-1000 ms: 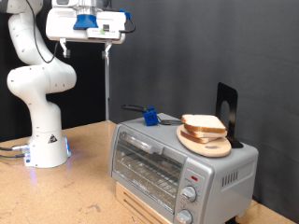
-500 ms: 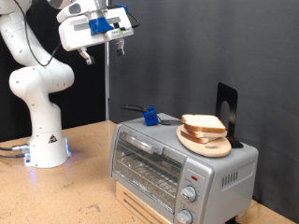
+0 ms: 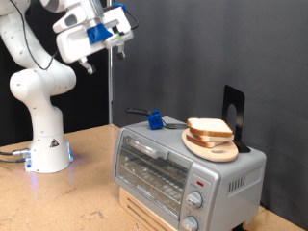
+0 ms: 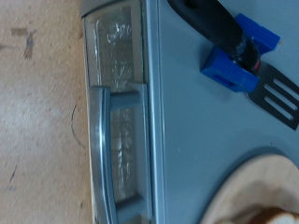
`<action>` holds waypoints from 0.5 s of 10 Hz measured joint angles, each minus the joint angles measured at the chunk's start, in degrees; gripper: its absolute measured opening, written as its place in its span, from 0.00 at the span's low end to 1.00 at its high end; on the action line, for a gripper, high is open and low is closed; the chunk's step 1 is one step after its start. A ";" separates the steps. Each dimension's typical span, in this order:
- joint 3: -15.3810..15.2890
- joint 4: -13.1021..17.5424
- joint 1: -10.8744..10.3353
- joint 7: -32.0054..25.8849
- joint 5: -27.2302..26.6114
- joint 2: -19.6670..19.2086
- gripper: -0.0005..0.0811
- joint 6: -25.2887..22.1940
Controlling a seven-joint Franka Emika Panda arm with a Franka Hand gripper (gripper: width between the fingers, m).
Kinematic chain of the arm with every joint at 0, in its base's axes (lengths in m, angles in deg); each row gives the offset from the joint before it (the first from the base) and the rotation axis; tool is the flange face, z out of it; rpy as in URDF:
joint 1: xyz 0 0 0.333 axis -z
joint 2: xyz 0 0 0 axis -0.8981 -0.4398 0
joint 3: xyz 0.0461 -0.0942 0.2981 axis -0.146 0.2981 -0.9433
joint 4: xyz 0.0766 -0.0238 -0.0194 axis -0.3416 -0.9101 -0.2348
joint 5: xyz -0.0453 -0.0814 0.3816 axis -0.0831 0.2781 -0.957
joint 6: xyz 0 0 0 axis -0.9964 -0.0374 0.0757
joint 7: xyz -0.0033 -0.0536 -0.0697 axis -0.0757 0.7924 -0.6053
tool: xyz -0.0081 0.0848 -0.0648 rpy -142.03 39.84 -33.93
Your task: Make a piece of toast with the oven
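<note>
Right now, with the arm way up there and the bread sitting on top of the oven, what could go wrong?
The bread slices sit stacked on a round wooden plate near the oven top's edge; a nudge might tip them off. The oven door looks shut, so nothing can go in yet. A spatula in a blue holder lies beside the plate and could be bumped. The tool hangs high, far from everything.

Arm folded high at exterior view's top left, wrist tilted; tool [image 3: 103,50] up in the air, w/ nothing between fingers, pointing down-right.
</note>
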 joint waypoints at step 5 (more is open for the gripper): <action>1.19 -0.15 -1.01 -2.50 -3.93 -1.90 1.00 1.25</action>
